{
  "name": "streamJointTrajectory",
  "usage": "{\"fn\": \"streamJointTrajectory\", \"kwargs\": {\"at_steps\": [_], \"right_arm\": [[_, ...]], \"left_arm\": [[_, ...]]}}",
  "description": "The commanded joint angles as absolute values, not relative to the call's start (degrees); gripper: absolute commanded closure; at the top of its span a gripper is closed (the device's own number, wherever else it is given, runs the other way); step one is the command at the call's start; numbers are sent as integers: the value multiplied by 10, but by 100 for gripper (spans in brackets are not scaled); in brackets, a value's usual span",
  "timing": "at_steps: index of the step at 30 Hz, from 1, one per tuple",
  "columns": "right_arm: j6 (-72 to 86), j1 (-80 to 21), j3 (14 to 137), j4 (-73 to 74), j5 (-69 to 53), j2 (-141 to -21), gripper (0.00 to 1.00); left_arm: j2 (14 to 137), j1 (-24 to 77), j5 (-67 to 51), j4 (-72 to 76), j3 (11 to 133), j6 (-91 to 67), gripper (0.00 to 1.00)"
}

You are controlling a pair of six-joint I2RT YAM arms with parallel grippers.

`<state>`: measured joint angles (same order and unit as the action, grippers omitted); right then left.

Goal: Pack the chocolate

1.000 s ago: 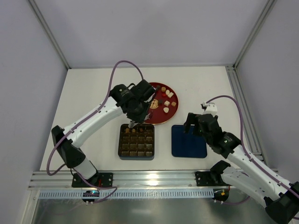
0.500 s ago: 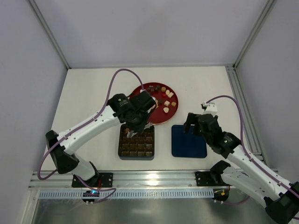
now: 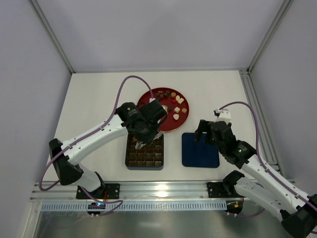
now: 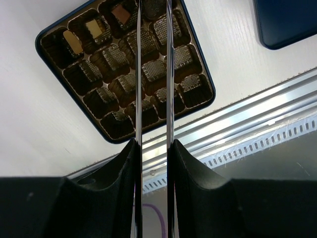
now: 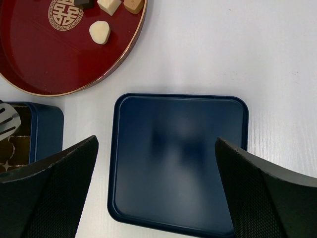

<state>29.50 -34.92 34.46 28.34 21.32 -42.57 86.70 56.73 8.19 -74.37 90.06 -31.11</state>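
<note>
Overhead, the left end effector (image 3: 142, 144) hangs above the far rows of the dark blue square box with a brown compartment insert (image 4: 115, 56). Its thin fingers (image 4: 126, 168) stand narrowly apart, and a dark chocolate piece (image 4: 154, 6) shows between the tips, apparently pinched. Empty cells lie straight below and toward 6 o'clock. The piece looks roughly cubic, with no clear long axis. Three packed chocolates (image 4: 94, 27), tan to reddish, sit at 9 o'clock from the tips in the wrist view. Loose chocolates (image 3: 176, 116), dark brown and cream-white, rest on the round red plate (image 5: 39, 59) at 1 o'clock from the box. The left arm is nearer. The right end effector (image 5: 155, 140), spread wide and empty, hovers over the dark blue square lid (image 5: 178, 158) at 3 o'clock.
</note>
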Motion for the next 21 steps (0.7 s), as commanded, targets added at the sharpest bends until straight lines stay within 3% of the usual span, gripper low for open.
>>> {"fn": "streamJointTrajectory", "kwargs": {"at_steps": [1,21], "right_arm": [[299,-352,352,275,224,-416,0],[298,-352,349,278,226,-410,0]], "left_arm": [[854,570,98,-728,897,-316,69],[869,570,98,-715,892,-309,66]]}}
